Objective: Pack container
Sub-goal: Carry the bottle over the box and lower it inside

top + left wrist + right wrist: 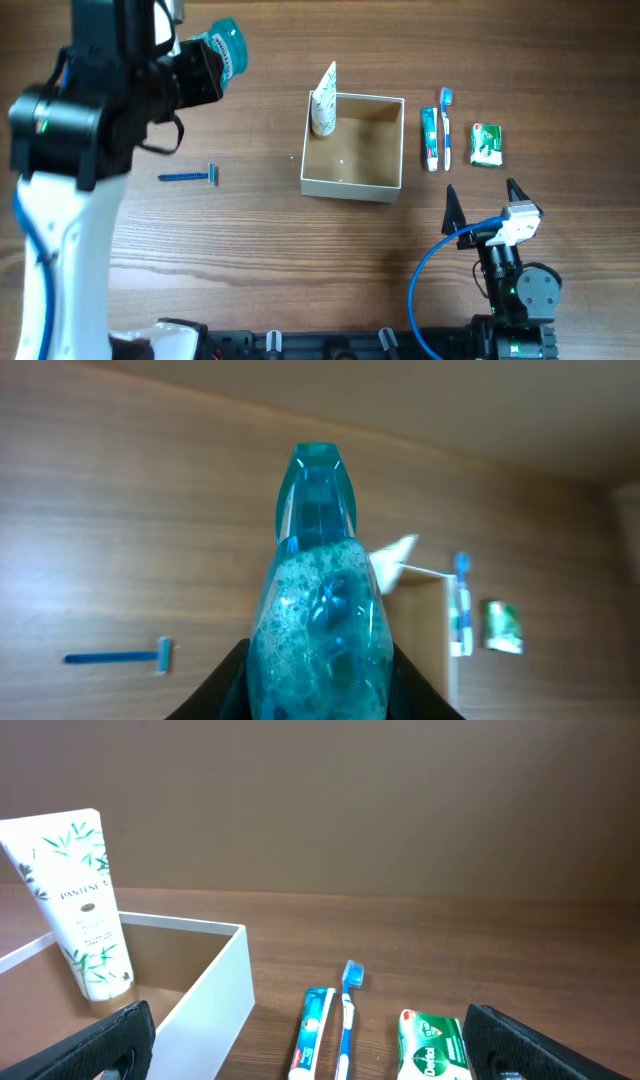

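Note:
The container, a square white-walled box with a tan inside, sits mid-table and holds a white tube leaning in its back-left corner; both show in the right wrist view, the container and the tube. My left gripper is shut on a teal bottle, held in the air left of the container, as the overhead view shows. My right gripper is open and empty, in front of the toothbrush and soap packet.
A toothpaste tube, a toothbrush and a green soap packet lie right of the container. A blue razor lies on the table to the left.

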Available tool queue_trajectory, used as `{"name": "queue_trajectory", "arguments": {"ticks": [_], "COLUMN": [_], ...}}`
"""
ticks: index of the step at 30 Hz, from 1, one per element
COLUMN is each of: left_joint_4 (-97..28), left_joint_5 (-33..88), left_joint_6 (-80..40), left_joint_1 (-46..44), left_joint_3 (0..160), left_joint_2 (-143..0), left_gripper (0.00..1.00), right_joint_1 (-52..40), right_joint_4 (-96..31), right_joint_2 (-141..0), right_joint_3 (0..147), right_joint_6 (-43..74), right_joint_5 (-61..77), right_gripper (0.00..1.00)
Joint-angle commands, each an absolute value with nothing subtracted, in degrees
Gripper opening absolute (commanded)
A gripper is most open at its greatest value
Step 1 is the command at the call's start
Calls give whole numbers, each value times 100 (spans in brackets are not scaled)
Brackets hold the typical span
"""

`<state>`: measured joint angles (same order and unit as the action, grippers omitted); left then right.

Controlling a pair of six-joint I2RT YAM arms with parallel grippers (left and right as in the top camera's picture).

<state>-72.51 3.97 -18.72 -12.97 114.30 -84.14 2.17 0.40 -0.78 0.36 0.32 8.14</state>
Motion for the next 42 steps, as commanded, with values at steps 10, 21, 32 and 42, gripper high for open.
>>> {"name": "queue_trajectory", "arguments": {"ticks": [10,21,32,42], "left_joint_4": [-6300,-5986,-6716,-7057], "left_joint_5": [445,731,744,-89], "left_joint_6": [-2340,-2521,-2777,-2923], "left_joint_1": [-3463,-3970,-3970,-3940], "left_joint_3": [11611,11611,11611,11611], "left_joint_2": [-8355,-9345,-10272,-10925], "left_gripper": [25,25,26,26], "right_joint_1": [183,183,183,183], "right_joint_4": [62,62,62,62], "right_joint_2": [-43,-43,-43,-43], "right_joint_3": [30,30,30,30], "right_joint_6": [16,16,16,16], "right_joint_5": [867,867,867,867], "right_gripper": [100,100,100,100]}}
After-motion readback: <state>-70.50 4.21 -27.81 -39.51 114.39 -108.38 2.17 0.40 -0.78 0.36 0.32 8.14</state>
